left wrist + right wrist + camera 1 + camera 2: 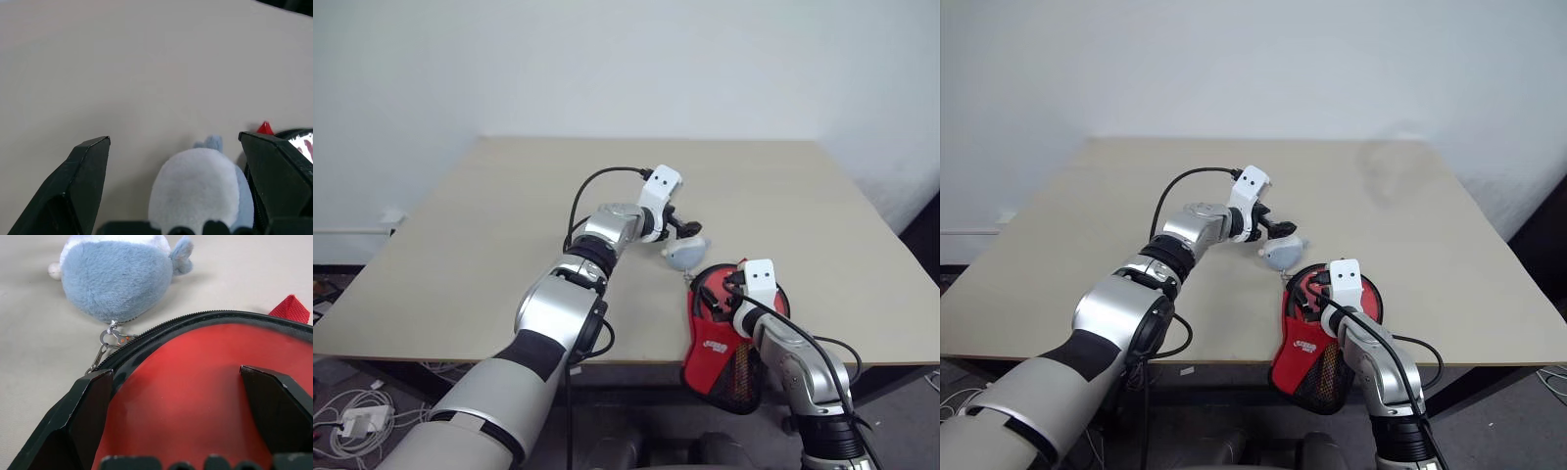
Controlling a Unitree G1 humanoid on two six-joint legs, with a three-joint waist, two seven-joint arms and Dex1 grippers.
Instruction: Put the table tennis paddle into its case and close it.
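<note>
We see the left arm stretched forward and angled to the right, its left pincer (690, 238) tipped downward with both black fingers (83, 181) spread wide. The right pincer (1317, 294) sits nearer, pointing forward and down, jaws likewise wide apart.

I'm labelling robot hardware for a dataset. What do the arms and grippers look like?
Both arms are silver metal segments with black joints and black cables looping outside. Each wrist carries a white block with two dark dots. The left gripper and right gripper each have two black, wedge-shaped fingers.

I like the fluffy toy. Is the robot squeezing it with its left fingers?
No. The left fingers stand wide apart on either side of the grey plush toy, with a gap showing between each of them and the toy.
</note>
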